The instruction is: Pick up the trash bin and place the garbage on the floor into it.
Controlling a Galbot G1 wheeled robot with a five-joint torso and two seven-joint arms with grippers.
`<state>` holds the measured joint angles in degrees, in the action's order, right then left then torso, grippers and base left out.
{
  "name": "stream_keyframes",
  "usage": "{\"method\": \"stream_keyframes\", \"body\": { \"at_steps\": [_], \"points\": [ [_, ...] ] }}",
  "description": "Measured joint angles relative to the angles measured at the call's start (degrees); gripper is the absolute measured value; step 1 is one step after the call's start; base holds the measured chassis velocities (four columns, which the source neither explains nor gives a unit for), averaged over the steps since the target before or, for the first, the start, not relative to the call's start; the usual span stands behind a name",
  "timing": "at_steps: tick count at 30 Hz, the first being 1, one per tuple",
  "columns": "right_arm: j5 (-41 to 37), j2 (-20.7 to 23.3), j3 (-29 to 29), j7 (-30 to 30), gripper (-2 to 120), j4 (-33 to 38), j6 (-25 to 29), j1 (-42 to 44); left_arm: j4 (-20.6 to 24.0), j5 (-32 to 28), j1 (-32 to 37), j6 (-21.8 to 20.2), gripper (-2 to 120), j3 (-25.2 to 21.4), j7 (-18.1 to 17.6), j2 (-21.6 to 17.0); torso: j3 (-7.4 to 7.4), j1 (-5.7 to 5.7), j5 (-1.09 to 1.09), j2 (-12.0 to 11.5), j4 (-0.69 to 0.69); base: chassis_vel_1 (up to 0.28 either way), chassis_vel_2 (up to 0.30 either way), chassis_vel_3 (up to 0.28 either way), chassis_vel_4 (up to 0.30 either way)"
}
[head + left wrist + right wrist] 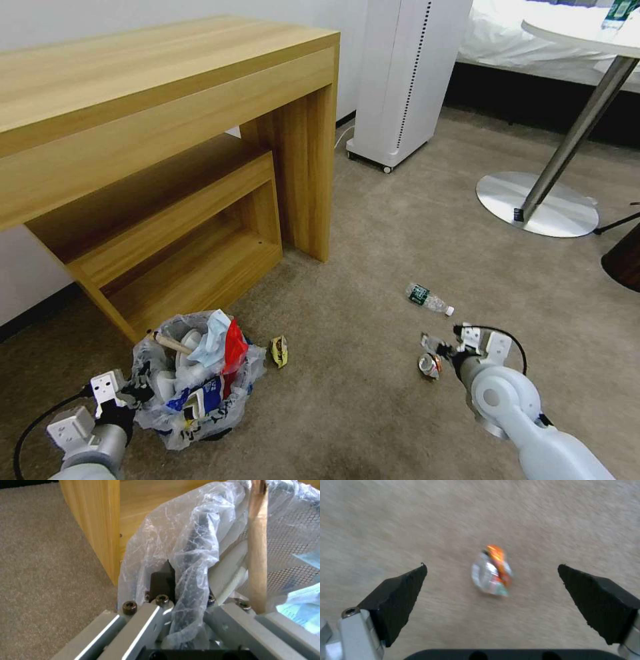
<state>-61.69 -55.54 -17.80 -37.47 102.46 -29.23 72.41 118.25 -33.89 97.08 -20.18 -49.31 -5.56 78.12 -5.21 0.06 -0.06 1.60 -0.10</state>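
The trash bin (200, 400) stands on the floor (360, 400) beside the desk, its crinkly bag stuffed with slippers, a red wrapper, a light-blue mask and a wooden stick (258, 550). My left gripper (139, 393) is shut on the bin's near rim; in the left wrist view its black finger (162, 578) presses the bag (186, 537). Three pieces of garbage lie on the carpet: a crushed can (429, 365), a green-labelled bottle (427, 298) and a small wrapper (279, 351). My right gripper (439, 348) hovers open just over the can (491, 576), one finger on either side.
A wooden desk with a low shelf (200, 220) stands right behind the bin. A white wheeled appliance (400, 80) and a round table's metal base (537, 203) are farther back. A dark brown bin (623, 257) sits at the right edge.
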Motion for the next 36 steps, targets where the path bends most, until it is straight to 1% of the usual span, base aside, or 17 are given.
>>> {"method": "stream_keyframes", "body": {
  "at_steps": [1,3,4,7,9,11,12,15,16,18,23,26,32,33,34,35,36],
  "points": [
    [0.0,0.0,0.0,0.0,100,0.0,0.0,0.0,0.0,0.0,0.0,0.0,1,0.0,0.0,0.0,0.0,0.0,0.0,0.0,0.0,0.0,0.0,0.0,0.0],
    [2.26,0.44,0.79,1.15,100,-2.92,-0.34,0.02,-0.2,0.05,-0.25,0.07,1,0.07,0.07,0.06,0.0,0.0,-0.01,0.0,-0.01,0.0,0.0,0.0,0.0],
    [2.26,0.44,0.79,1.15,100,-2.92,-0.34,0.02,-0.2,0.05,-0.25,0.07,1,0.07,0.07,0.06,0.0,0.0,-0.01,0.0,-0.01,0.0,0.0,0.0,0.0],
    [5.23,1.12,3.36,3.88,100,-7.72,-0.83,-1.86,-0.37,0.03,-0.4,0.17,1,0.0,0.11,0.06,0.0,0.0,-0.01,0.0,0.0,0.0,0.0,0.0,0.0],
    [5.55,1.18,3.76,4.24,100,-8.2,-0.83,-2.1,-0.41,0.03,-0.4,0.17,1,-0.03,0.11,0.06,0.0,0.0,-0.01,0.0,0.0,0.0,0.0,0.0,0.0],
    [8.2,1.33,6.95,7.4,100,-12.07,-0.23,-4.41,-0.54,-0.04,-0.46,0.25,1,-0.17,0.11,0.19,0.0,0.0,0.0,0.0,0.0,0.0,0.0,0.0,0.0],
    [8.2,1.33,6.95,7.4,100,-12.07,-0.23,-4.41,-0.54,-0.04,-0.46,0.25,1,-0.17,0.11,0.19,0.0,0.0,0.0,0.0,0.0,0.0,0.0,0.0,0.0],
    [10.33,0.57,10.44,9.16,100,-16.29,0.61,-7.92,-0.64,0.0,-0.43,0.38,1,-0.18,0.13,0.61,0.0,0.0,-0.01,0.0,0.0,0.0,0.0,0.0,0.0],
    [10.33,0.57,10.44,9.16,100,-16.29,0.61,-7.92,-0.64,0.0,-0.43,0.38,1,-0.18,0.13,0.61,0.0,0.0,-0.01,0.0,0.0,0.0,0.0,0.0,0.0],
    [12.18,-0.07,12.76,10.35,100,-19.41,1.48,-10.48,-0.64,0.02,-0.36,0.53,1,-0.32,0.14,0.8,0.0,0.0,-0.01,0.0,0.01,0.0,0.0,0.0,0.0],
    [13.91,-0.48,14.88,11.48,100,-22.2,2.78,-12.66,-0.63,-0.01,-0.24,0.7,1,-0.56,0.14,0.83,0.0,0.0,-0.02,0.0,0.0,0.0,0.0,0.0,0.0],
    [15.44,-1.29,17.21,12.41,100,-24.97,3.79,-14.73,-0.12,-0.02,0.12,0.74,1,-0.8,0.14,1.11,0.0,0.0,-0.02,0.0,0.0,0.0,0.0,0.0,0.0],
    [16.8,-1.88,18.59,12.95,99,-27.14,4.82,-15.85,0.26,0.0,0.42,0.74,1,-0.92,0.12,1.29,0.0,0.0,-0.02,0.0,0.0,0.0,0.0,0.0,0.0],
    [17.15,-1.98,18.72,13.11,98,-27.64,4.98,-16.05,0.33,0.02,0.48,0.74,1,-0.94,0.11,1.32,0.0,0.0,-0.01,0.0,0.0,0.0,0.0,0.0,0.0],
    [17.79,-2.12,18.83,13.42,93,-28.54,5.41,-16.24,0.43,0.07,0.51,0.74,1,-0.94,0.08,1.38,0.0,0.0,-0.02,0.0,0.0,0.0,0.0,0.0,0.0],
    [17.79,-2.12,18.83,13.42,93,-28.54,5.41,-16.24,0.43,0.07,0.51,0.74,1,-0.94,0.08,1.38,0.0,0.0,-0.02,0.0,0.0,0.0,0.0,0.0,0.0],
    [18.22,-2.2,18.93,13.65,88,-29.14,5.94,-16.3,0.49,0.11,0.53,0.74,1,-0.94,0.05,1.43,-0.01,0.0,-0.01,0.0,0.0,0.0,0.0,0.0,0.0]
  ]
}}
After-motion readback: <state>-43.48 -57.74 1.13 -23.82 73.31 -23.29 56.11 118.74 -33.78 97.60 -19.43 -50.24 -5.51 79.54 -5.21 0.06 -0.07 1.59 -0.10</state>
